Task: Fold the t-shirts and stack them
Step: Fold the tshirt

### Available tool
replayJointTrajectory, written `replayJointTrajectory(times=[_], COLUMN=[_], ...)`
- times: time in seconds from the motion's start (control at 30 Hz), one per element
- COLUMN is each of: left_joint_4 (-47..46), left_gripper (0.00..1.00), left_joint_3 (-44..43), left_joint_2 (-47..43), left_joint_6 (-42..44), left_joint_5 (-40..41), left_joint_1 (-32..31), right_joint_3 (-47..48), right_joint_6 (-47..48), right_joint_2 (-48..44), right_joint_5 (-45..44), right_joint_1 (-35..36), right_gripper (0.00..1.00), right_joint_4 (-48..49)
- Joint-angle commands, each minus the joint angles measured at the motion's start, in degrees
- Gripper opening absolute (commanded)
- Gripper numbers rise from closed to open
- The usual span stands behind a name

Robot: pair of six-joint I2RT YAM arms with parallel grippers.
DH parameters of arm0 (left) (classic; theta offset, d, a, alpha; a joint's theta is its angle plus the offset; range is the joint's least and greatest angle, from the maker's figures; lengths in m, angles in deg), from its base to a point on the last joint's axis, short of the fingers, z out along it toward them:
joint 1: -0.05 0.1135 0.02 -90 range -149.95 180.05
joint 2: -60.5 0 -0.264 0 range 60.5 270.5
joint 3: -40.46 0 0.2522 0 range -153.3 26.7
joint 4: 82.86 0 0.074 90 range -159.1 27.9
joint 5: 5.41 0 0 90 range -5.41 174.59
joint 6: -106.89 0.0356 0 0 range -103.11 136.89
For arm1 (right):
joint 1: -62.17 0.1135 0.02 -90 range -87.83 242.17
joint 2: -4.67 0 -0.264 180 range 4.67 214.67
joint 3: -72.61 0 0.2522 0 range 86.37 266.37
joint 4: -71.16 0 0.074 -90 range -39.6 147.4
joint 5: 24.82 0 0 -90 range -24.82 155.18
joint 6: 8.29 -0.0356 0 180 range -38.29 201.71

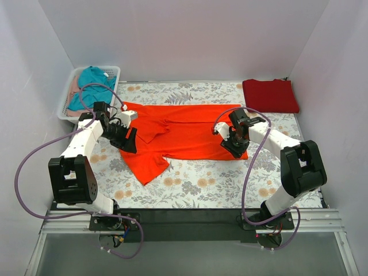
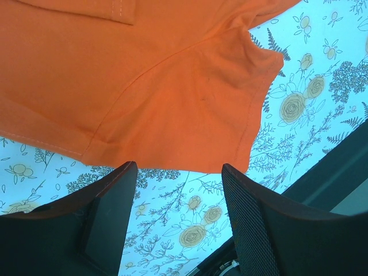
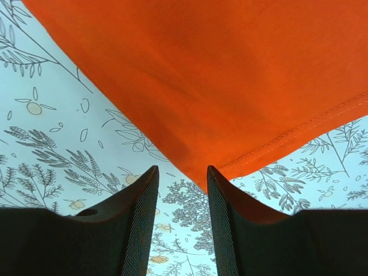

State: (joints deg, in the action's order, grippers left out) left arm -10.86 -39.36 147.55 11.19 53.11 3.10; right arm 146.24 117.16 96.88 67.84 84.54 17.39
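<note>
White arm links (image 1: pixel 86 138), black joints (image 1: pixel 72 179), looping purple cables (image 1: pixel 17 172), black mesh-textured tool fingers (image 2: pixel 253 230).

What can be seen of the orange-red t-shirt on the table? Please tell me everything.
The orange-red t-shirt is plain and looks like soft cotton with stitched hems. It lies flat and sideways on the floral table cover, its far side folded over lengthwise, with its hem to the right and one short sleeve pointing toward the near edge. The left gripper hovers open at that sleeve and the right gripper is open at a hem corner. Neither clamps it.
</note>
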Motion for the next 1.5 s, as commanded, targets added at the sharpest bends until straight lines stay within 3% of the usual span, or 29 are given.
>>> replayJointTrajectory(times=[0.0,0.57,0.83,1.03,1.17,1.47], left_joint_4=[-0.8,-2.8,-5.1,-5.1,-5.8,-14.2], left_gripper=[0.59,0.59,0.59,0.59,0.57,0.52], left_joint_3=[0.2,2.7,2.9,4.4,6.8,15.3], left_joint_2=[-2.1,-3.5,-3.0,-2.7,-4.0,-6.4], left_joint_6=[1.1,-0.7,0.4,5.4,9.6,10.5], left_joint_5=[0.1,0.5,2.6,5.4,6.2,11.0], left_joint_1=[0.2,0.2,0.1,0.0,-0.1,-5.1], right_joint_3=[-0.9,-4.5,-6.7,-5.7,-5.3,-3.9], right_joint_6=[2.3,5.0,6.0,5.9,6.1,5.7], right_joint_2=[-0.3,0.8,2.5,3.9,3.9,3.7], right_joint_5=[-2.3,-6.4,-4.8,-5.2,-5.9,-5.2], right_joint_1=[-0.1,-1.7,-2.9,-4.4,-4.7,-4.8], right_gripper=[0.45,0.45,0.4,0.22,0.01,0.01], right_joint_4=[2.2,3.7,4.1,4.4,4.2,3.4])
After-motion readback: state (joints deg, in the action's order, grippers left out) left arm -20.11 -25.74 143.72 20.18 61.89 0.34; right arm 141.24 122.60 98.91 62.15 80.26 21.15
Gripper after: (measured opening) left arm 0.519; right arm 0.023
